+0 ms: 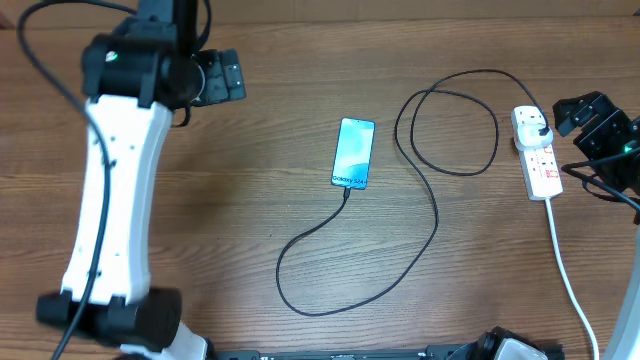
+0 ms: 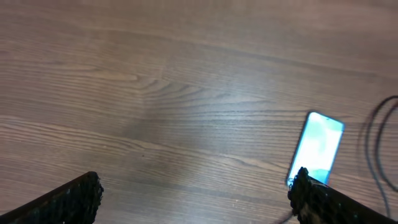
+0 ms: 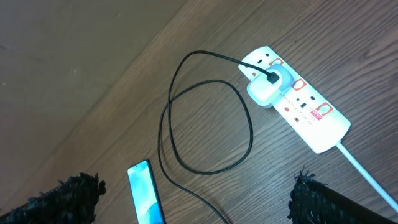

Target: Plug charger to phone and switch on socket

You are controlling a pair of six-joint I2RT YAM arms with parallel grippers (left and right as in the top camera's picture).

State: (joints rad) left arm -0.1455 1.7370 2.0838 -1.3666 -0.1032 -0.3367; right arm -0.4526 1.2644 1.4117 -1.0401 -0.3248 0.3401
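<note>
Both pairs of fingers are spread wide, nothing in them. Overhead, the phone (image 1: pixel 354 153) lies screen-up in the middle of the bench (image 1: pixel 200 220). The charger cable (image 1: pixel 430 235) runs from the phone's lower end, swings down the frame in a big loop and climbs back to the plug (image 1: pixel 540 130), which sits in the power strip (image 1: pixel 543 170) at the right edge. Whether the tip is fully home in the phone is too small to tell.

So the switch looks like the job to do, and here's the danger. The strip looks light and lies loose on the bench, so a sideways push could slide it instead of clicking anything. The red-marked switches (image 3: pixel 300 85) sit close together, so the wrong one could get pressed. A finger hooking the coil near the plug could tug the tip out of the phone.

In the right wrist view, the right fingers (image 3: pixel 323 199) frame the bottom corners. The strip lies upper right, above them and not touched.

The left fingers (image 2: pixel 68 199) are well apart from the phone overhead. In their own view it lies just above the finger at lower right.
</note>
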